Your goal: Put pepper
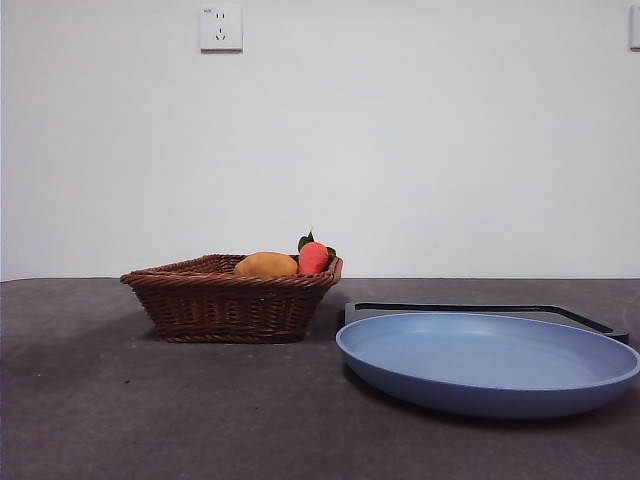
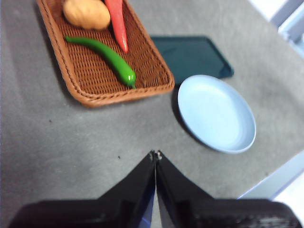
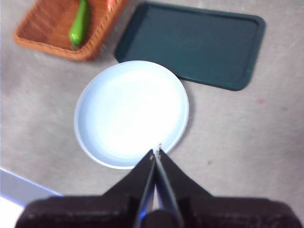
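The long, slim, glossy green pepper (image 2: 103,53) lies flat inside the brown woven wicker basket (image 2: 76,80), on the left half of the grey surface (image 1: 120,400). Beside it in the basket are an orange-yellow oval fruit (image 2: 87,13) and a red fruit (image 2: 117,21); from the low front view the basket wall hides the pepper. Its long axis runs along the basket floor, the blunt end close to the basket's rim. The round pale-blue plate (image 1: 480,365) sits right of the basket, with a dark green flat tray (image 3: 199,42) farther back. The left end effector (image 2: 156,155), jaws pressed together, hovers high, well apart from the basket, yet seems the nearer one. The right end effector (image 3: 156,151), jaws also together, hangs over the plate's edge.
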